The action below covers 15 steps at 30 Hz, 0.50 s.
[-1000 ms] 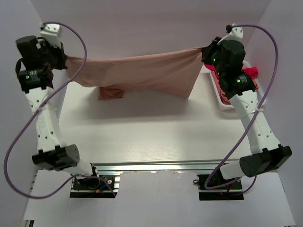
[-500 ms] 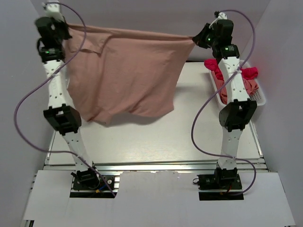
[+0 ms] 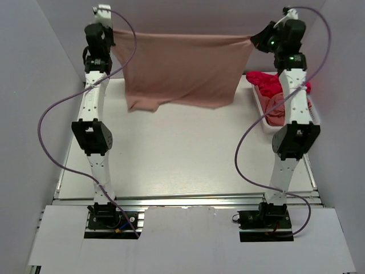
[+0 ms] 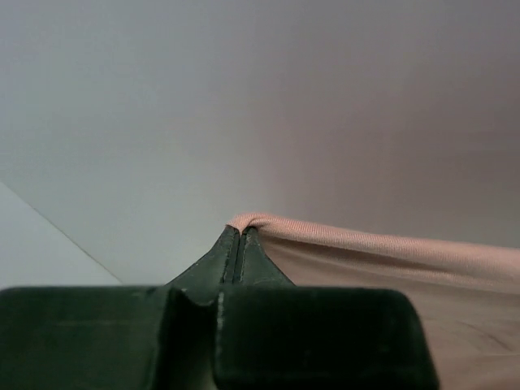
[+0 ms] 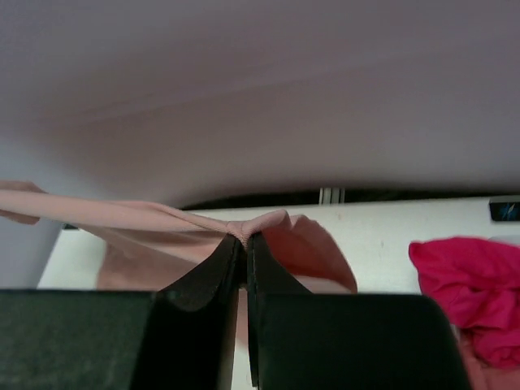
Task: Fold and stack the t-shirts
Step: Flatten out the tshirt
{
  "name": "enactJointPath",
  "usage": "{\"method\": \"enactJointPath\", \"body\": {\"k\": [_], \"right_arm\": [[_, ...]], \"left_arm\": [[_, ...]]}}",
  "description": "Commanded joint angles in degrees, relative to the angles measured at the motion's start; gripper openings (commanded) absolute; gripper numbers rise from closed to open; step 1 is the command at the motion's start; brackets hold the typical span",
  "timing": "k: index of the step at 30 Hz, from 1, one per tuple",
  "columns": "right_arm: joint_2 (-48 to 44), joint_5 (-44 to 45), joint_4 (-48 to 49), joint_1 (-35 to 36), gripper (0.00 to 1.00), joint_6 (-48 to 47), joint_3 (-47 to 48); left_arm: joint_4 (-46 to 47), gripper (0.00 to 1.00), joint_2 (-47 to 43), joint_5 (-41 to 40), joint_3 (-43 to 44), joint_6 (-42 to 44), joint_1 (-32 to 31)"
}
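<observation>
A dusty salmon-pink t-shirt [image 3: 182, 68] hangs stretched in the air between both raised arms, over the back of the table. My left gripper [image 3: 112, 37] is shut on its left top corner; in the left wrist view the hem [image 4: 341, 240] runs off to the right from the pinched fingertips [image 4: 240, 237]. My right gripper [image 3: 255, 40] is shut on the right top corner, the cloth [image 5: 146, 219] bunched at its tips [image 5: 244, 237]. A magenta-red t-shirt [image 3: 271, 80] and a pink one [image 3: 280, 108] lie in the basket at the right.
The white mesh basket [image 3: 263, 123] stands at the table's right edge, beside the right arm. The grey back wall is close behind the hanging shirt. The magenta-red shirt [image 5: 467, 284] shows at the right of the right wrist view.
Both arms have come down a little and have swung toward the back, carrying the stretched shirt through the air. It swung near the camera, then back; its lower edge hangs free.
</observation>
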Motion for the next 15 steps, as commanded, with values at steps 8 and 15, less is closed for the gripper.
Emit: {"method": "enactJointPath", "body": {"k": [8, 15], "right_arm": [[-35.1, -1.01, 11.01, -2.07, 0.0, -0.57, -13.42], [-36.15, -0.31, -0.35, -2.16, 0.0, 0.04, -7.06]], "left_arm": [[6.04, 0.0, -33.53, -6.17, -1.76, 2.16, 2.39], [-0.46, 0.0, -38.36, -6.27, -7.05, 3.31, 2.48]]}}
